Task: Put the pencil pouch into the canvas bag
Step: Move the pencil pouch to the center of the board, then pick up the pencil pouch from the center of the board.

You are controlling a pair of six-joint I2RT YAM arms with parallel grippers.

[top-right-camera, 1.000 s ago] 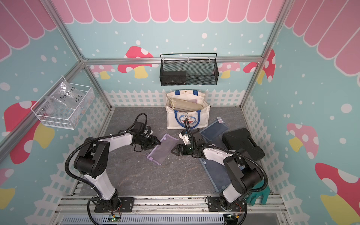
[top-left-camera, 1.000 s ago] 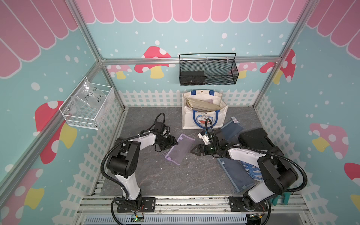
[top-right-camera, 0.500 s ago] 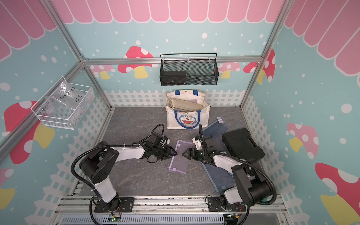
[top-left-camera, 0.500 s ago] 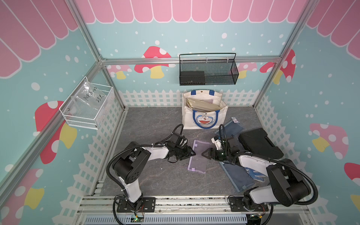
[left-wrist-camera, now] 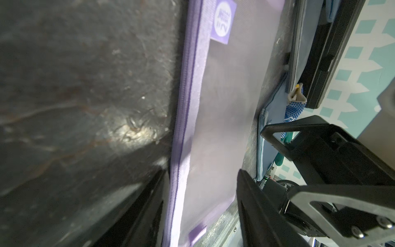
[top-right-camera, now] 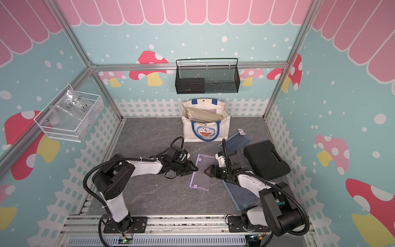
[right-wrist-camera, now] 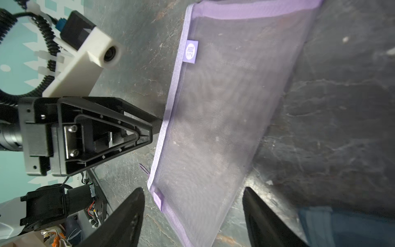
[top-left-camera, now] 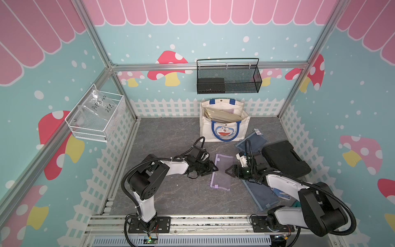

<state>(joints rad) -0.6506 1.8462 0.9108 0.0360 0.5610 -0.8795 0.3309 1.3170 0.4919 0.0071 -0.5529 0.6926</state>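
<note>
The pencil pouch [top-left-camera: 222,172] [top-right-camera: 202,171] is a flat purple mesh sleeve with a zip edge. It lies on the grey floor mat in both top views, between my two grippers. My left gripper [top-left-camera: 215,169] [left-wrist-camera: 201,171] is open, its fingers straddling the pouch's zip edge [left-wrist-camera: 183,128]. Facing it, my right gripper [top-left-camera: 227,170] [right-wrist-camera: 192,189] is open too, its fingers on either side of the pouch's opposite long edge. The canvas bag [top-left-camera: 224,130] [top-right-camera: 206,130], cream with blue handles and a cat face, stands upright at the back with tan items inside.
Two blue pouches [top-left-camera: 253,141] [top-left-camera: 261,193] and a black case [top-left-camera: 285,159] lie to the right, under and beside my right arm. A black mesh basket [top-left-camera: 228,79] hangs on the back wall. A white wire basket [top-left-camera: 96,120] hangs on the left wall.
The pouch has slid to the right and turned to lie front to back. My left arm stretched right after it, my right gripper drew back right, and both jaws narrowed a little.
</note>
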